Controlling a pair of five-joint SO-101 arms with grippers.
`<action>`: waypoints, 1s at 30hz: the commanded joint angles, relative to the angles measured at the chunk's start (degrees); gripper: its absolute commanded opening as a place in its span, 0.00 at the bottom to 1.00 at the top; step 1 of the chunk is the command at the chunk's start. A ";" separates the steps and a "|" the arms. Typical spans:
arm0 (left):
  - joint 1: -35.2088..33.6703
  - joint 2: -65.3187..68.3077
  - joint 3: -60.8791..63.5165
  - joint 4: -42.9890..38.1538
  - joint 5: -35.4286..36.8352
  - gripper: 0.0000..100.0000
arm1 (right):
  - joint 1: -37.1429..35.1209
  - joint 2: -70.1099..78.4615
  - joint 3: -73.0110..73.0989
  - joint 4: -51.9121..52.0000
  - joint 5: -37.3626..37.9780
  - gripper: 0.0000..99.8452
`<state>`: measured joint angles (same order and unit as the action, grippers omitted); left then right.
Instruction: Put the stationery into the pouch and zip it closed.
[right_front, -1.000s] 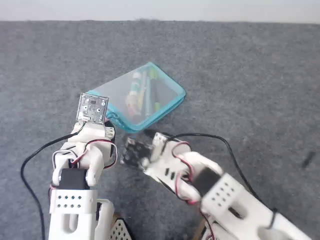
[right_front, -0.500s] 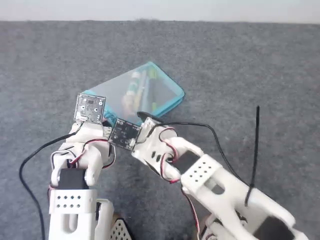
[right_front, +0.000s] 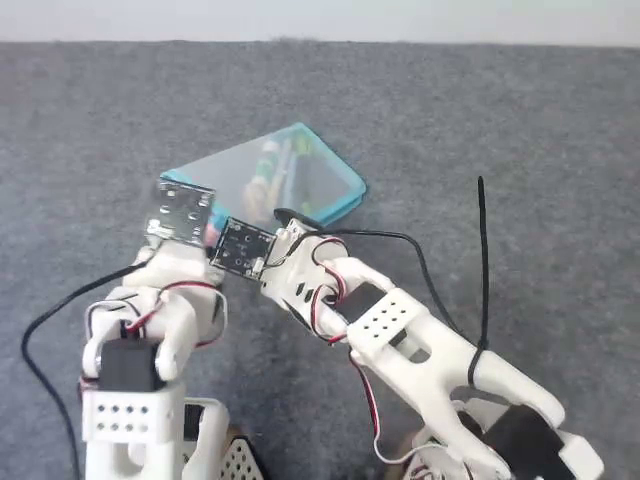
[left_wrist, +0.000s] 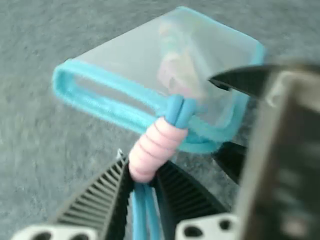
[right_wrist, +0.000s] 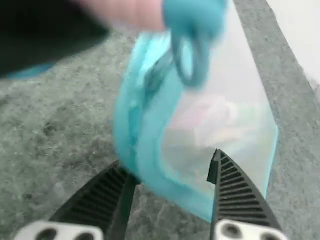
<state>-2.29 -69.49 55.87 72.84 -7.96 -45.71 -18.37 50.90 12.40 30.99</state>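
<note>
The clear pouch (right_front: 290, 175) with teal trim lies on the grey mat, with coloured stationery (right_front: 270, 185) inside it. In the left wrist view my left gripper (left_wrist: 143, 172) is shut on the pink zipper pull (left_wrist: 152, 150) and its teal cord, at the pouch's (left_wrist: 165, 60) zipped edge. My right gripper (right_wrist: 170, 162) is open, its jaws on either side of the pouch's teal near edge (right_wrist: 150, 150). From above, both arms' camera boards sit side by side over the pouch's near edge: the left arm (right_front: 160, 295), the right arm (right_front: 335, 295).
The grey mat (right_front: 520, 130) runs to a pale strip at the back. A black cable (right_front: 483, 260) stands up from the right arm. The right arm's black fingertip (left_wrist: 240, 80) shows in the left wrist view, over the pouch.
The right arm has swung forward and left, up to the pouch's near edge beside the left gripper. The pouch has stayed in about the same place.
</note>
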 joint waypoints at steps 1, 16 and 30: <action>2.46 1.49 -5.41 0.70 -0.44 0.01 | 1.10 -3.38 -2.37 -0.48 0.70 0.20; 4.31 7.38 -11.30 6.24 -0.97 0.01 | 1.98 -10.59 -1.32 -0.31 1.14 0.01; -8.00 6.86 -2.68 -6.59 -2.99 0.01 | 2.42 -43.56 0.09 34.77 3.96 0.01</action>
<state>-7.74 -61.76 53.67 69.23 -10.42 -43.60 -51.69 50.99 42.11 32.84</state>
